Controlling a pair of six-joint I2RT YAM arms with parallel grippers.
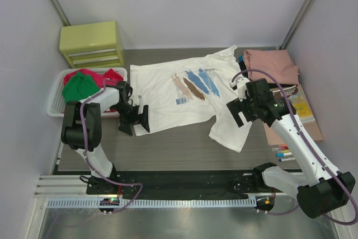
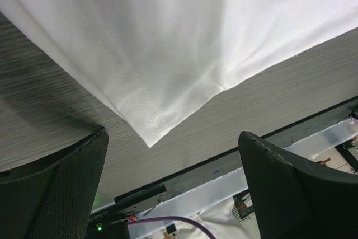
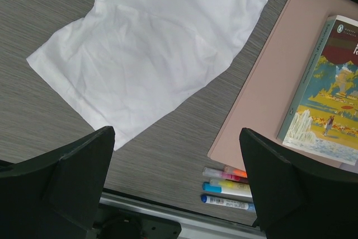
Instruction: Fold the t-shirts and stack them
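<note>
Table (image 1: 179,144): grey wood-grain top, filling the middle of the top view.

White shirt (image 1: 168,99): spread flat at frame centre, print of blue, brown and pink strokes facing up. Hem lies to the left. One sleeve points to the upper right, the other to the lower right.

Left gripper (image 1: 135,126): left of centre, over the lower left hem corner of the white shirt. Fingers wide apart, nothing between them. In the left wrist view that corner lies on the table below the gap.

Right gripper (image 1: 235,113): right of centre, over the lower right sleeve. Fingers wide apart, nothing held.

Drawer unit (image 1: 92,43): yellow-green, upper left, against the back wall.

Basket (image 1: 54,104): white, slotted, at the left edge below the drawers. It holds a green shirt (image 1: 78,88) and a red shirt (image 1: 109,75), both crumpled.

Mat (image 1: 310,130): pinkish-brown, at the right edge.

Salmon shirt (image 1: 271,65): folded, upper right, at the top end of the mat.

Book (image 1: 299,104): colourful cover, lying on the mat.

Markers (image 1: 283,153): several, side by side on the table just below the mat.
</note>
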